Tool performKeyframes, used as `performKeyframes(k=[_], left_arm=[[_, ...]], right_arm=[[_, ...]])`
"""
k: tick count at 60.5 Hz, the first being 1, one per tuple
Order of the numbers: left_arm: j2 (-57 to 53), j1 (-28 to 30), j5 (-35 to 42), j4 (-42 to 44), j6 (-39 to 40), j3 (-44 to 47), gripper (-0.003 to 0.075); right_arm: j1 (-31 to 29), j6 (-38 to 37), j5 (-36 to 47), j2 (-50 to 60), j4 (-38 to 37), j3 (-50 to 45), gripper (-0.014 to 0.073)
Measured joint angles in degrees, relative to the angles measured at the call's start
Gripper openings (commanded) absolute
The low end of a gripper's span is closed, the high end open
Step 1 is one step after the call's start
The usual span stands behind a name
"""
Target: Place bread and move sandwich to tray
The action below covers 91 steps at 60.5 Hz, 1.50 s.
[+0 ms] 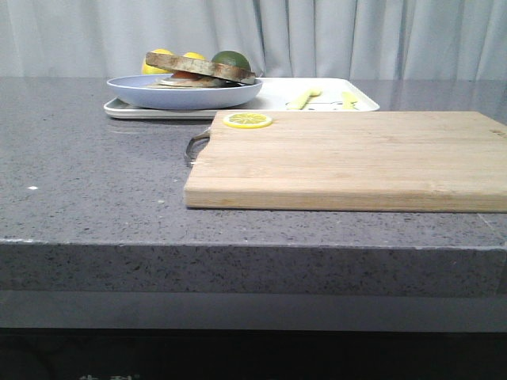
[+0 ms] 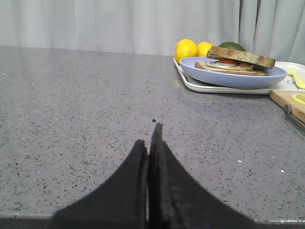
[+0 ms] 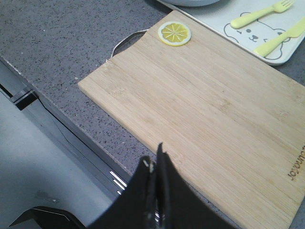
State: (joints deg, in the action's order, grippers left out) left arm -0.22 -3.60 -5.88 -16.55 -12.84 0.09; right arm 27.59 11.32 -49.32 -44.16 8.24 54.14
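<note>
Room: pale grey-white curtains [image 1: 333, 36] hang in folds behind everything.
Table: grey speckled stone table [image 1: 95, 190], thick front edge, a darker shelf below it.
Cutting board: light wooden cutting board [image 1: 356, 158] lies near the front, a metal handle at its left end and a lemon slice [image 1: 247, 120] on its far left corner.
Writing: small dark lettering runs along one edge of the board, too cropped to read; a bear face is drawn on the tray.
Tray: white tray [image 1: 277, 95] sits just behind the board, holding a yellow fork [image 3: 257, 13] and knife [image 3: 281, 38].
Sandwich: the sandwich [image 1: 186, 89] on its blue plate rests on the tray's left part.
Bread: the bread [image 1: 202, 67] lies tilted on top of it.
Fruit: lemons [image 2: 187, 49] and a green fruit [image 1: 231, 58] behind the plate.
Left gripper [image 2: 150, 143]: jaws pressed together, holding nothing, low over bare table.
Right gripper [image 3: 155, 164]: jaws closed, empty, above the board's near edge.
</note>
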Motion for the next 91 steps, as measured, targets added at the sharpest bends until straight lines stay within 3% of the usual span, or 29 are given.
performKeyframes(k=[17,26,34,85,91], left_arm=[[0.0,0.0,0.6,0.6,0.6,0.0,-0.0017],[0.0,0.0,0.7,10.4,11.5,0.0,-0.0017],[0.0,0.0,0.7,13.2,15.2,0.0,-0.0017],[0.0,0.0,2.4,13.9,16.0,0.0,-0.0017],[0.0,0.0,2.4,13.9,16.0,0.0,-0.0017]], right_arm=[[0.0,0.0,-0.1,0.0,0.0,0.0,-0.0068],[0.0,0.0,-0.1,0.0,0.0,0.0,-0.0068],[0.0,0.0,-0.1,0.0,0.0,0.0,-0.0068],[0.0,0.0,0.1,0.3,0.0,-0.1,-0.0068],[-2.6,0.0,3.4,2.7,-1.2,-2.4,-0.0068]])
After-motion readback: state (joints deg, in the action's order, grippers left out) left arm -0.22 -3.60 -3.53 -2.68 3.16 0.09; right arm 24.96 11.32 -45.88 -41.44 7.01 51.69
